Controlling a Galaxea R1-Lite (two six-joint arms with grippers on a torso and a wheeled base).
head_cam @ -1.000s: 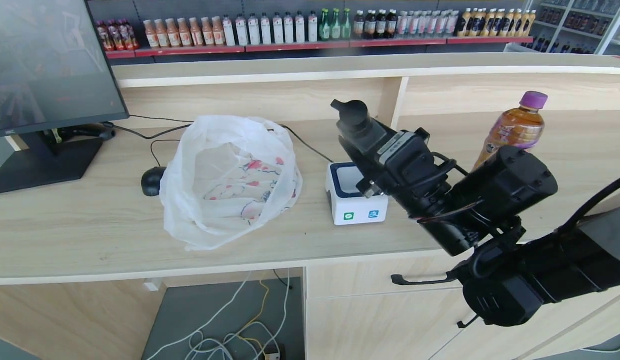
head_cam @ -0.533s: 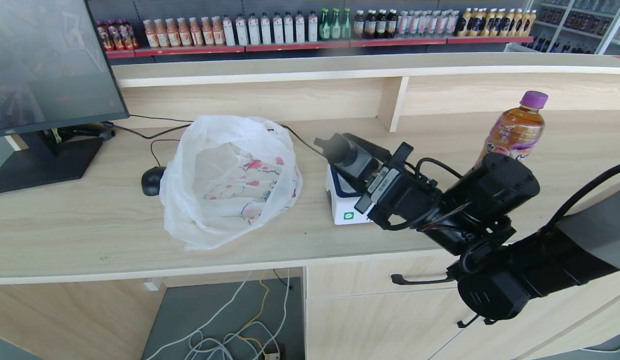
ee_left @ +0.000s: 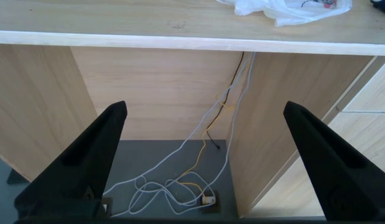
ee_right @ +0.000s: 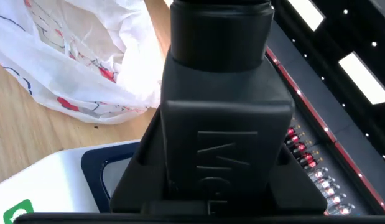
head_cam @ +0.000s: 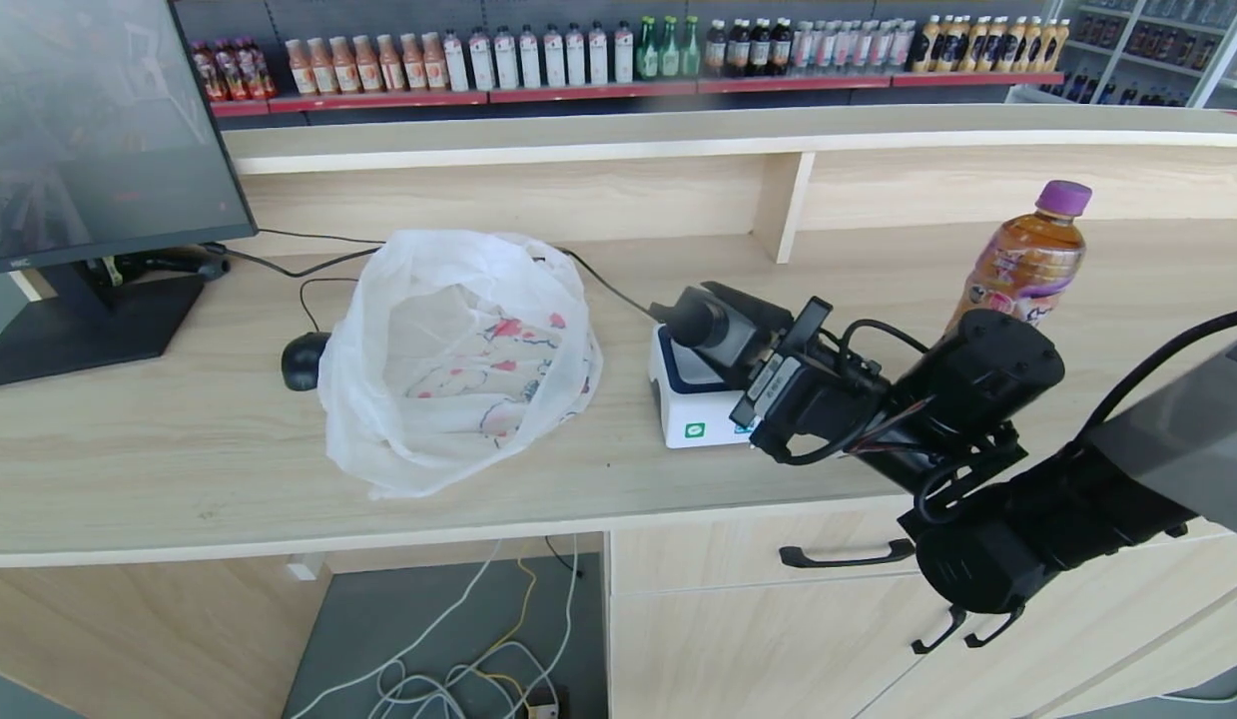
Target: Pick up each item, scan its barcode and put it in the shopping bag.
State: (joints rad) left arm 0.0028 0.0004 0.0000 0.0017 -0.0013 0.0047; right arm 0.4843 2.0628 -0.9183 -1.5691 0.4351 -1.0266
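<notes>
My right gripper (head_cam: 753,352) is shut on a black squarish bottle (head_cam: 718,322) with a round cap. It holds the bottle tilted just above the white scanner box (head_cam: 690,404), cap pointing toward the shopping bag. In the right wrist view the black bottle (ee_right: 220,124) hangs over the scanner (ee_right: 61,186). The white plastic shopping bag (head_cam: 458,359) stands open on the counter beside the scanner, with printed packets inside. An amber drink bottle (head_cam: 1027,260) with a purple cap stands upright at the right. My left gripper (ee_left: 201,162) is open in front of the counter, above the height of its top, holding nothing.
A monitor (head_cam: 99,130) on its stand sits at the back left, with a black mouse (head_cam: 304,361) and cables next to the bag. A raised wooden ledge (head_cam: 678,135) runs behind the counter. Loose cables (ee_left: 192,186) lie on the floor under the counter.
My right arm has lowered the black bottle from well above the scanner to just over its top. The bag and the amber bottle have stayed put.
</notes>
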